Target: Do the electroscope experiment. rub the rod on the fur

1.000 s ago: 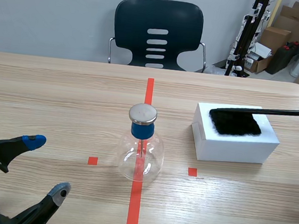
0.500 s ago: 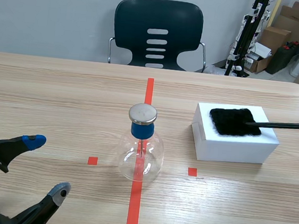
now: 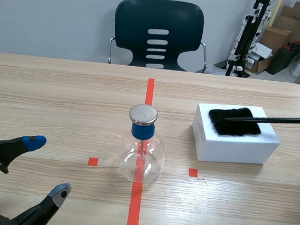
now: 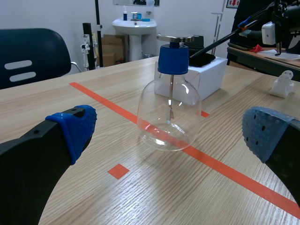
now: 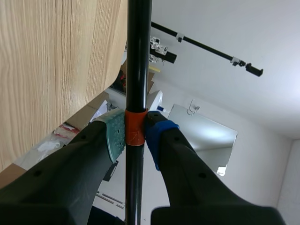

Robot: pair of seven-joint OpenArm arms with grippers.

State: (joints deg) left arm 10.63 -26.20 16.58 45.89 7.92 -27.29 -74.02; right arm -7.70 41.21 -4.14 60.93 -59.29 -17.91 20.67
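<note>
Holds the left hand [image 3: 47, 167] spread wide at the near edge of the bench [image 3: 60, 97], gripping nothing. Shows, just ahead in that wrist's view, the flask [image 4: 168, 117], partly hiding the white box [image 4: 213, 77] behind it. Clamps the rod [image 5: 138, 56] in the right hand [image 5: 133, 133] at an orange band, a grip seen only from that wrist. From the scene view, finds the rod's tip on the fur [image 3: 235, 121] atop the box, well right of the flask. Beyond the bench, a chair [image 3: 158, 33].

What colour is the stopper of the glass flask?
Blue. The stopper shows best in the left wrist view.
</note>
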